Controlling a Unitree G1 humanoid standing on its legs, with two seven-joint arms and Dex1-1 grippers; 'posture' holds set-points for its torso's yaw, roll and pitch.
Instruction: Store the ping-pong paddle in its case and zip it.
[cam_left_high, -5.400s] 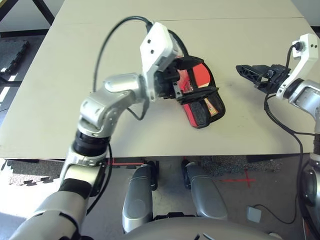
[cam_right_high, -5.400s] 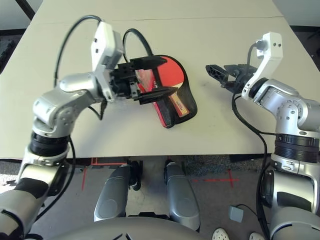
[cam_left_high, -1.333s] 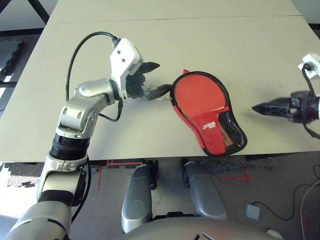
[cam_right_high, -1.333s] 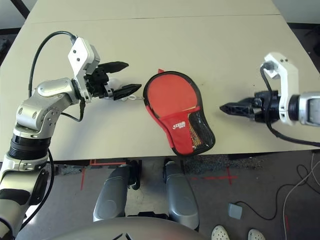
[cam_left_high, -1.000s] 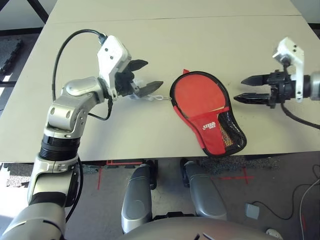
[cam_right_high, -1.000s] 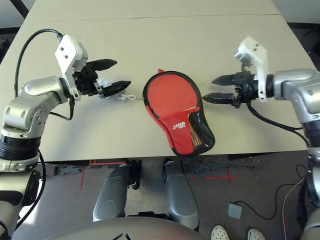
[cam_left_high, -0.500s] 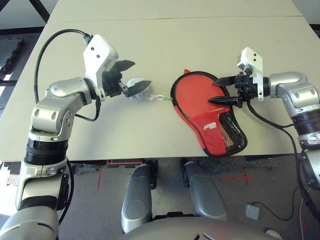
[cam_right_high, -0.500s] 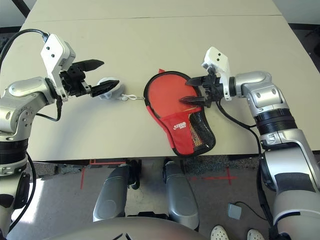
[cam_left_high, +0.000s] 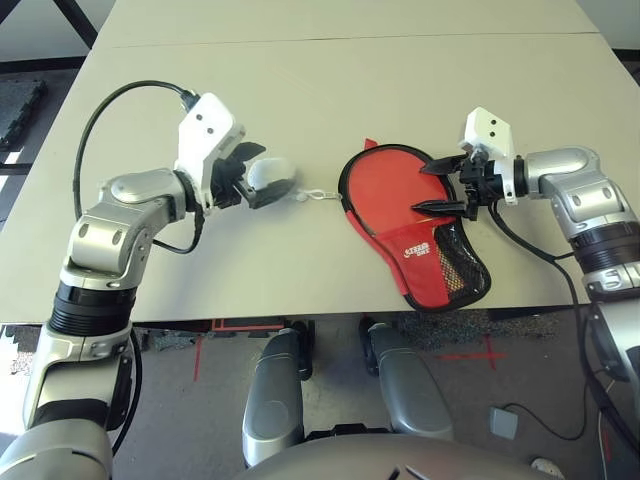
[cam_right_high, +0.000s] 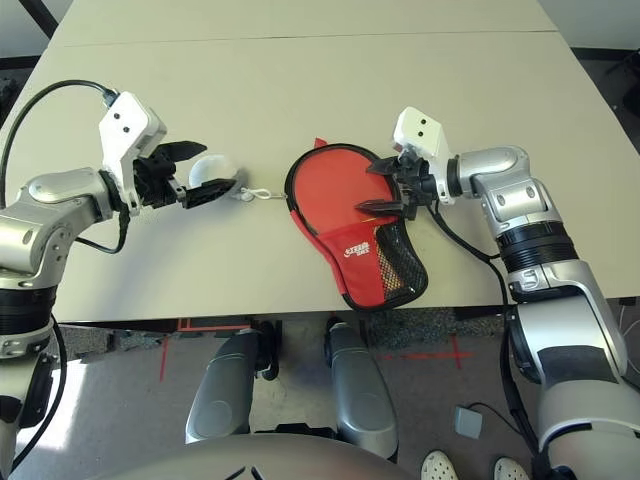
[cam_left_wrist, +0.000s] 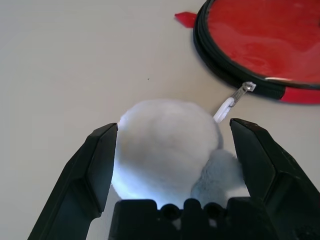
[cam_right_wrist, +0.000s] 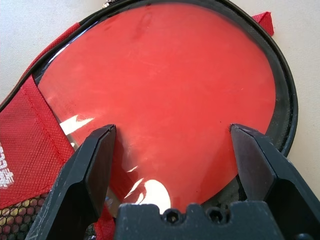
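While the ping-pong paddle (cam_left_high: 395, 190) is lying inside the unzipped case (cam_left_high: 432, 262) at mid-surface, your right gripper (cam_left_high: 442, 186) is hovering, jaws wide, at the case's 3 o'clock; your left gripper (cam_right_high: 212, 173), jaws spread, is straddling a white fluffy ball (cam_left_wrist: 167, 145) on the zip pull (cam_left_wrist: 241, 92) at 9 o'clock. Pin the case before pulling.

The ping-pong paddle (cam_right_wrist: 160, 95) shows just its red face; its handle lies hidden under the case (cam_left_high: 425, 262) flap and mesh. Part of the white pompom (cam_left_wrist: 167, 150) sits behind the left gripper (cam_left_wrist: 175, 165) base
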